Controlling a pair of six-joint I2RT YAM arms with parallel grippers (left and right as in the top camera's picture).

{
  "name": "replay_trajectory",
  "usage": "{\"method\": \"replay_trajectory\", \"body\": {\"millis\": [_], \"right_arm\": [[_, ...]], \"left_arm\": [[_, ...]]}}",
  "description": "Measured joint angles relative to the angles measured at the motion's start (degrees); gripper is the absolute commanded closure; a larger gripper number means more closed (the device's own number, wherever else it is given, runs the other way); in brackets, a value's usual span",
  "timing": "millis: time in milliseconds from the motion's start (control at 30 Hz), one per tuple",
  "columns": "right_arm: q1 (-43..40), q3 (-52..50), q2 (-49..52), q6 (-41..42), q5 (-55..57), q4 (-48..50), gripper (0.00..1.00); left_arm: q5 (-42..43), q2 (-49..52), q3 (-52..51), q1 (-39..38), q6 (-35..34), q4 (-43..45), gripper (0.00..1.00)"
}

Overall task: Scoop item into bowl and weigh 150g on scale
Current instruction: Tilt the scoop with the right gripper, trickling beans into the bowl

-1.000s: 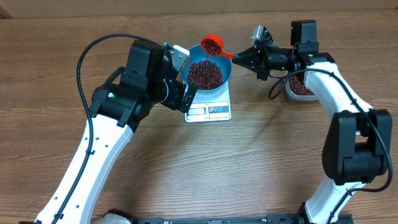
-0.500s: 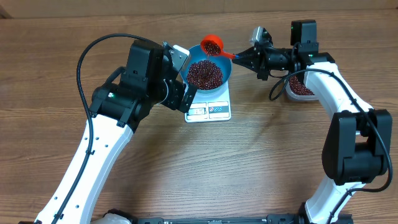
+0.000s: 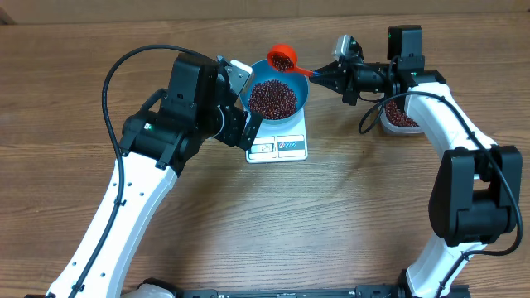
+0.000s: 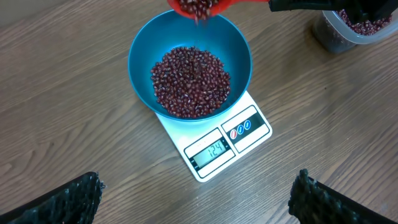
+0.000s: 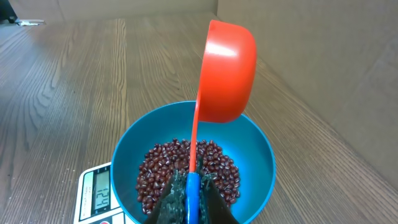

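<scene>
Tipping a red-orange plastic scoop (image 5: 227,71) over the far rim of the round bright blue bowl (image 4: 239,56), my right gripper (image 5: 189,194) is clamped tight on the scoop's thin handle. The cup is rolled on its side so the grains trickle out rather than dump. In the left wrist view a few small dark red-brown beans (image 4: 189,81) are dropping from the scoop's lip onto the heap already in the bowl.

The bowl sits on the flat white rectangular kitchen scale (image 4: 214,149), so every grain registers at once. The display shows 124, which I judge short of the target, hence the slow pour.

My left gripper (image 4: 196,196) hangs above the scale's near side with its jaws spread wide and nothing between them. I judge it is parked there so its camera keeps the readout in sight. The clear plastic tub (image 4: 348,31) holding the bean supply stands on the wooden table (image 3: 331,215) to the right, near the pouring arm.

Compared with a second ago, the scoop is held at the same tilt and shows about as many beans inside. The bowl, the scale and the left arm have not moved.
</scene>
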Motion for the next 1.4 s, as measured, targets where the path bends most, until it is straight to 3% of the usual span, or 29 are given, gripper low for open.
{"method": "replay_trajectory", "body": {"millis": [1400], "right_arm": [[0.0,0.0,0.0,-7.4,0.0,2.2,0.96]], "left_arm": [[0.0,0.0,0.0,0.0,0.0,0.0,0.01]]}}
